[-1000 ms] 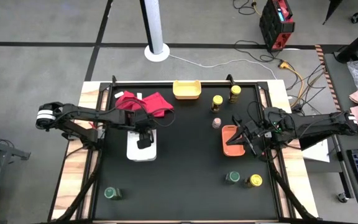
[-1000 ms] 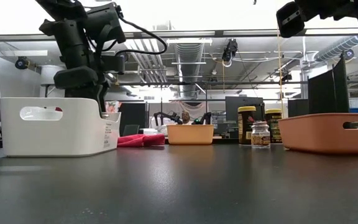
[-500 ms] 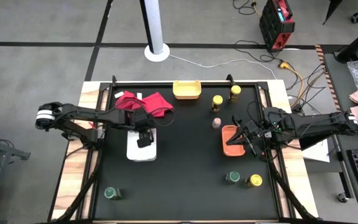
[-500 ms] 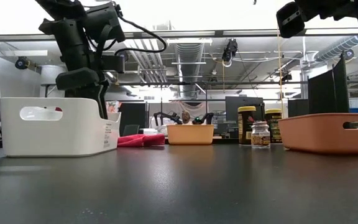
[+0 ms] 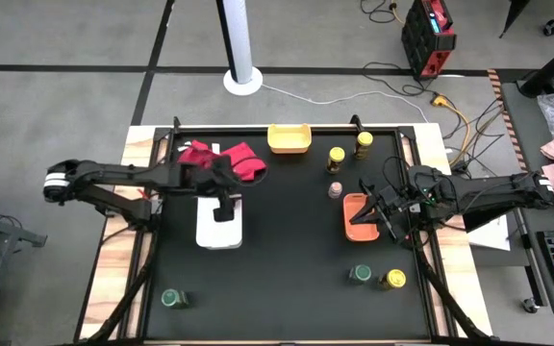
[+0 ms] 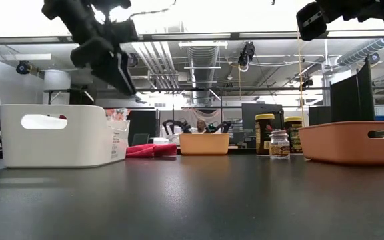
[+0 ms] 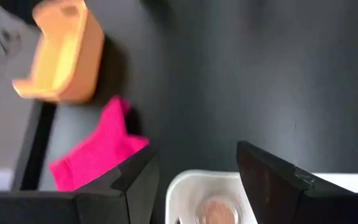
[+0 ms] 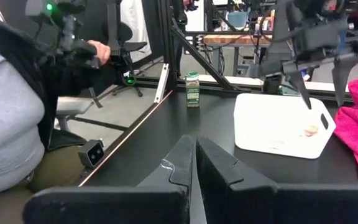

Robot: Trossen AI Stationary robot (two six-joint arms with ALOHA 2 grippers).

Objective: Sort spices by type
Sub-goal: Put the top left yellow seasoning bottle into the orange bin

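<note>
From above we see the left gripper [image 5: 222, 199] over the far end of the white tray [image 5: 221, 227], beside the red cloth [image 5: 224, 160]; the right gripper [image 5: 389, 217] hangs at the orange tray [image 5: 358, 215]; a pinkish-brown jar [image 5: 335, 190] stands just beyond that tray, two yellow jars [image 5: 336, 159] [image 5: 364, 144] stand near the yellow tray [image 5: 289, 138], a green-lidded jar [image 5: 359, 275] sits next to a third yellow jar [image 5: 392, 280] at the near right, and another green-lidded jar [image 5: 172, 299] stands alone near left.

At table height we find the left gripper [image 6: 115, 63] raised above the white tray [image 6: 62, 135]; its jaws we cannot tell from here; the right arm shows only at the upper corner above the orange tray [image 6: 351, 142].

From the left wrist we look past parted, empty fingers [image 7: 267, 180] onto a pinkish-brown jar [image 7: 215, 210] lying inside the white tray [image 7: 185, 186]; the cloth [image 7: 98, 154] and yellow tray [image 7: 64, 53] lie beyond.

From the right wrist we see its fingers [image 8: 225, 168] pressed together, holding nothing; a green-lidded jar [image 8: 192, 89] stands left of the white tray [image 8: 281, 124]; a person sits at the table's edge.
</note>
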